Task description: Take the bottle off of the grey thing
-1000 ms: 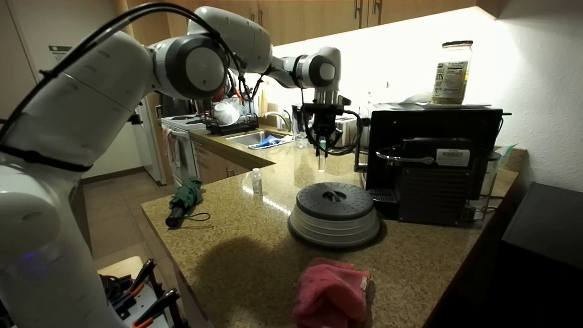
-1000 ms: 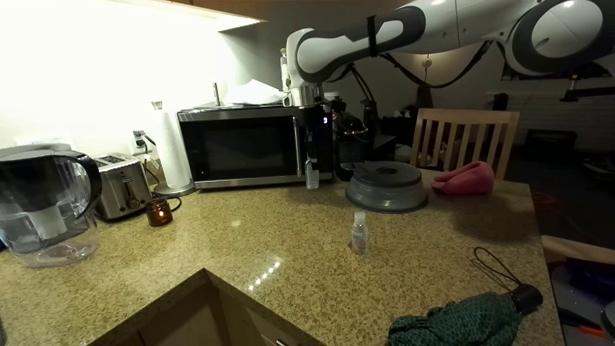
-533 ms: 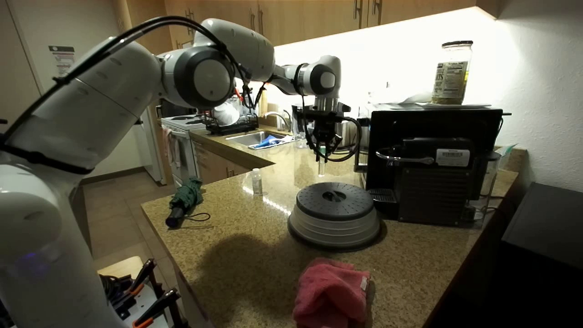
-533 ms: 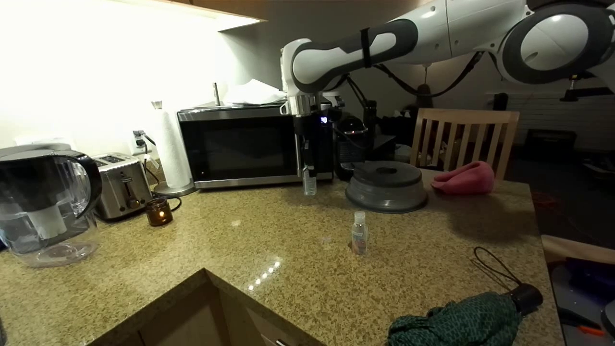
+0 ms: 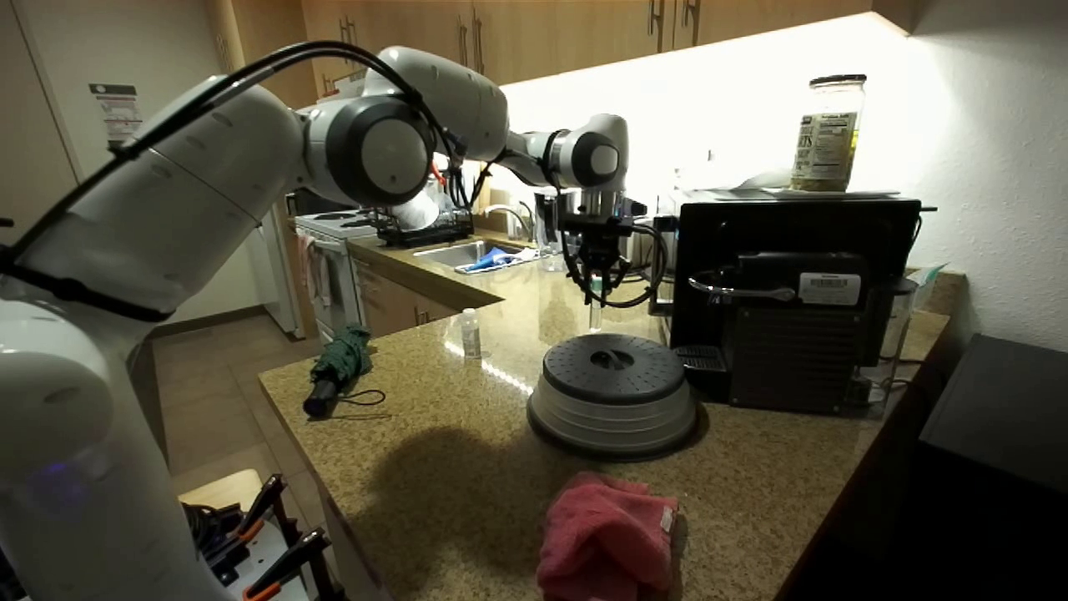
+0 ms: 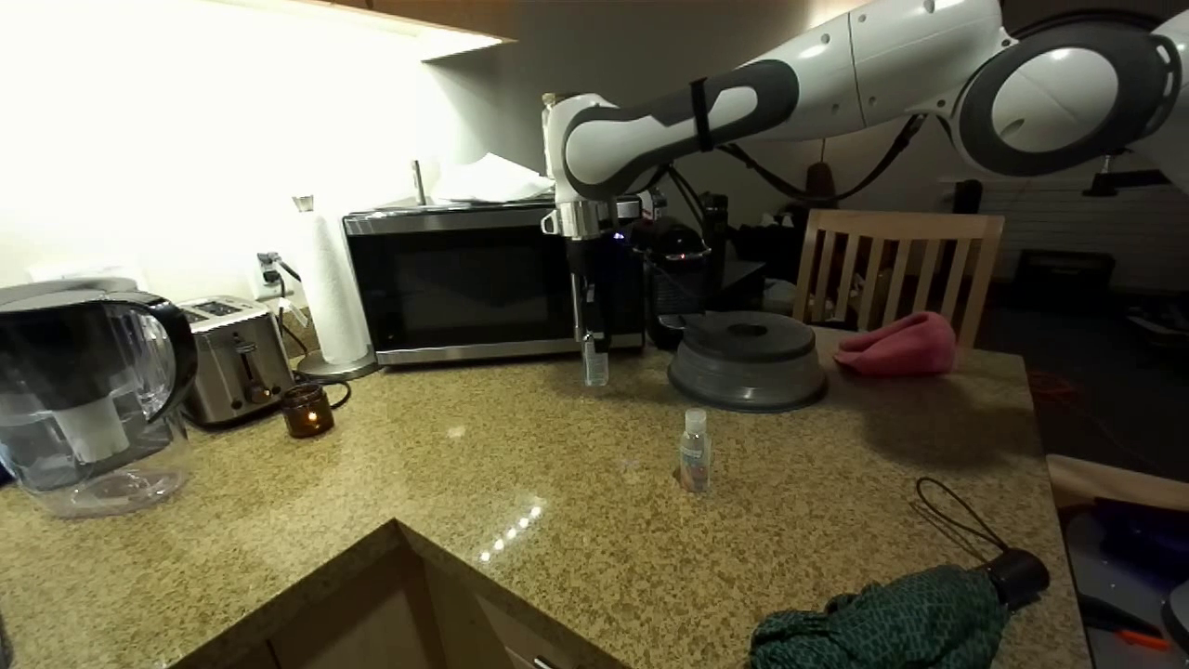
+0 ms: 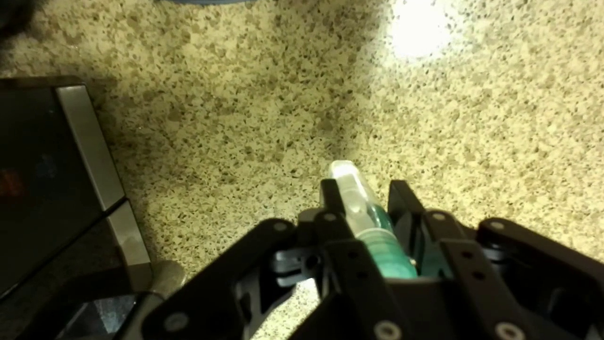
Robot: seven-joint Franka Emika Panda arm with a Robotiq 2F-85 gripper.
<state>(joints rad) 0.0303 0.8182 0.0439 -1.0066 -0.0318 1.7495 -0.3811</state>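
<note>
Although lower than before, the end effector still firm around the green-topped bottle.

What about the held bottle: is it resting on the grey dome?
No: in an exterior view the gripper holds the bottle apart from the grey dome.

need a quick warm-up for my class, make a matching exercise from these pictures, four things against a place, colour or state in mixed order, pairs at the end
Things:
1 green-topped bottle
2 umbrella
3 crumpled cloth
4 round domed unit

Descriptions:
A pink
B grey rings, darker top
C held in the gripper
D mostly dark green

Pairs: 1-C; 2-D; 3-A; 4-B
</note>
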